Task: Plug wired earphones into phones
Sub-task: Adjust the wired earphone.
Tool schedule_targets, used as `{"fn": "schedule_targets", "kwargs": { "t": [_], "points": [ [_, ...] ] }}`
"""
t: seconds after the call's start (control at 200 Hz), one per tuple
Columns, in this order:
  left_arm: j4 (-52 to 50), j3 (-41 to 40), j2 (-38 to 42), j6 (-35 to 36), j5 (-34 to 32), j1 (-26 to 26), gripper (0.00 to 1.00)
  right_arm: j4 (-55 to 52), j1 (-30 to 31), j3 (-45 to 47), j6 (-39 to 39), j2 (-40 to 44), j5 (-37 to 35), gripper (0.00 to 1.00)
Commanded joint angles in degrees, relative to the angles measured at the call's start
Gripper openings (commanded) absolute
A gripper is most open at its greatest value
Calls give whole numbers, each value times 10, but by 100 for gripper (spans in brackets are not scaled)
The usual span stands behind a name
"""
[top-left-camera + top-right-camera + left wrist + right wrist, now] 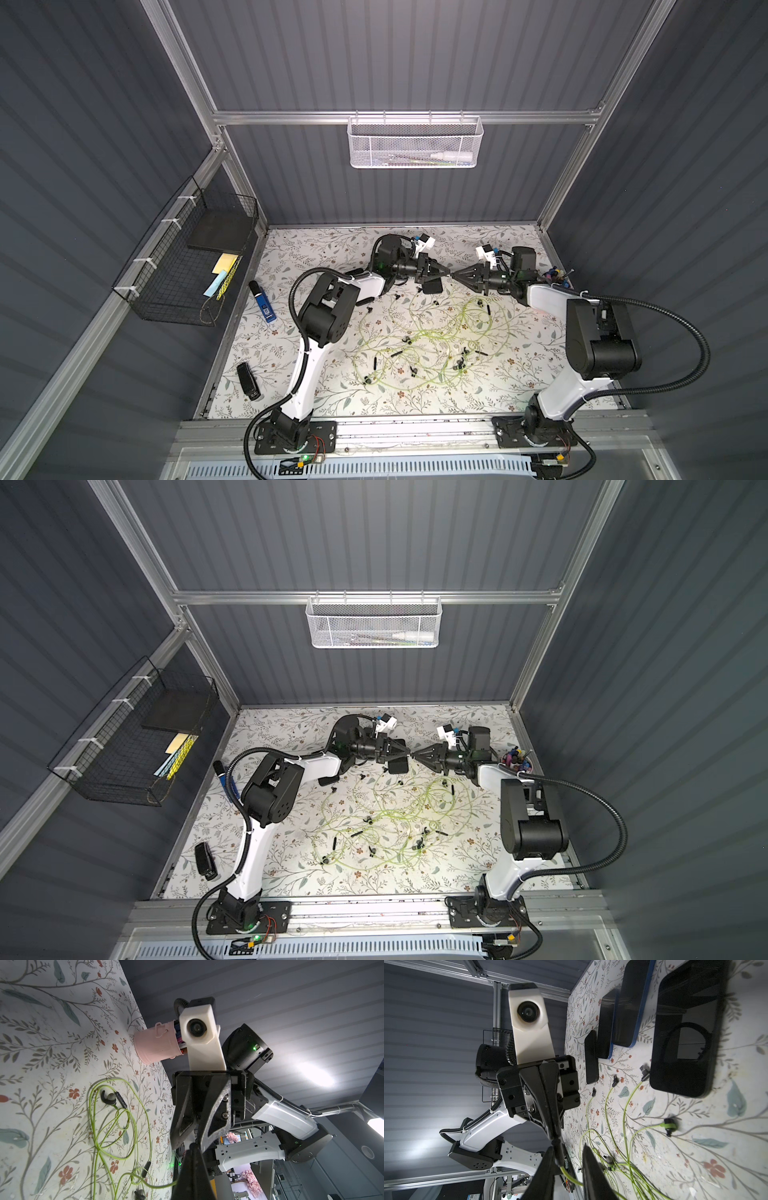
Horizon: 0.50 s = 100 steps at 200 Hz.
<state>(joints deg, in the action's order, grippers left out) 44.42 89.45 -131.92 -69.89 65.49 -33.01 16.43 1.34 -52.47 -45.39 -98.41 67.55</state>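
Passing an earphone plug (559, 1157) midair, it seems: left end effector (556, 1141) pinches it; right end effector (567, 1147), jaws apart, should clamp next.

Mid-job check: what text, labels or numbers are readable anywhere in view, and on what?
Nothing reads clearly.
Blue stick: white label, too blurred.
Yellow strip in the black basket: black print, too small.
Sticker beyond the cell: code pattern, unreadable.
Phones and earphones: no print visible.
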Motion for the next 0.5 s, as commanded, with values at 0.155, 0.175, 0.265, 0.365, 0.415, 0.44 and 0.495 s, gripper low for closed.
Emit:
{"fn": "schedule_targets", "kwargs": {
  "t": [0.155,0.175,0.265,0.365,0.415,0.44,0.495],
  "points": [
    [-81,33,-9,60,20,-6,0,-8,13,-5,17,-5,13,21],
    [-86,34,-9,64,20,-6,0,-8,13,-5,18,-6,13,21],
    [-98,40,-9,72,22,-6,0,-8,14,-5,18,-6,13,20],
    [-101,42,-10,75,27,-6,0,-7,16,-7,18,-7,12,18],
    [-104,42,-11,77,28,-7,0,-7,18,-9,18,-8,12,17],
    [-104,42,-11,78,28,-7,0,-7,17,-10,18,-8,12,17],
    [-103,40,-11,79,30,-7,0,-8,17,-11,19,-9,12,17]
  ]
}}
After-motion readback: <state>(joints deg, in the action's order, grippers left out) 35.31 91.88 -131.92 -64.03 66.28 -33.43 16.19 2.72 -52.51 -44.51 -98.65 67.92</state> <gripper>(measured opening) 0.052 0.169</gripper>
